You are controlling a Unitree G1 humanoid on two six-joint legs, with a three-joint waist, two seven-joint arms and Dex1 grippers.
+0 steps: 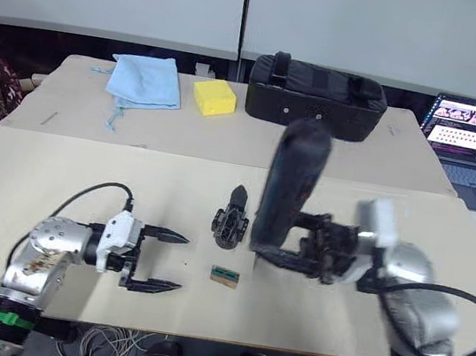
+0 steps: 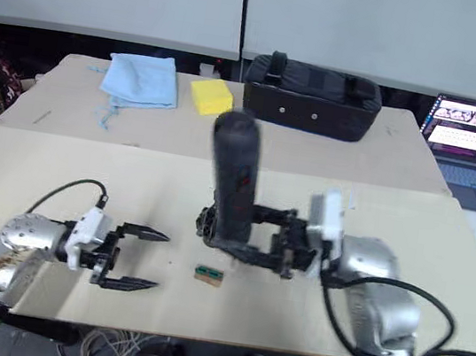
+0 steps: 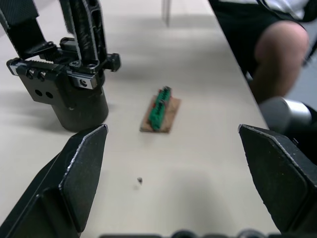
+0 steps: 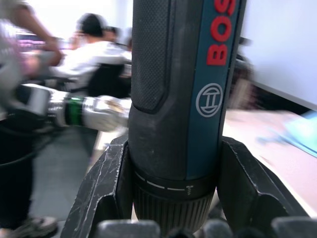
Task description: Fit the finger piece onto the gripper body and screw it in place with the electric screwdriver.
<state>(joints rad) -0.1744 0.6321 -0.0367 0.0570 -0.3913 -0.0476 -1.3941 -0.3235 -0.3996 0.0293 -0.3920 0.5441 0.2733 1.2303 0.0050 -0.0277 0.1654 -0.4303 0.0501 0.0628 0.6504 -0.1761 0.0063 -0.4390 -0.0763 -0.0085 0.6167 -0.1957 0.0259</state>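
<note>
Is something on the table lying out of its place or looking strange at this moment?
Nothing looks spilled or broken. One small oddity: a tiny dark speck, perhaps a loose screw, lies alone on the table between the left gripper and the gripper body. The right gripper holds the electric screwdriver upright.

The right gripper's (image 4: 173, 198) jaws clamp the electric screwdriver (image 4: 178, 99) upright.

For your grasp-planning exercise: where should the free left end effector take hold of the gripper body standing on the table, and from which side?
Probably the round base of the gripper body, from the left end effector's own side: the base is broad, bare and upright, while the toothed block and finger on top are cluttered.
</note>
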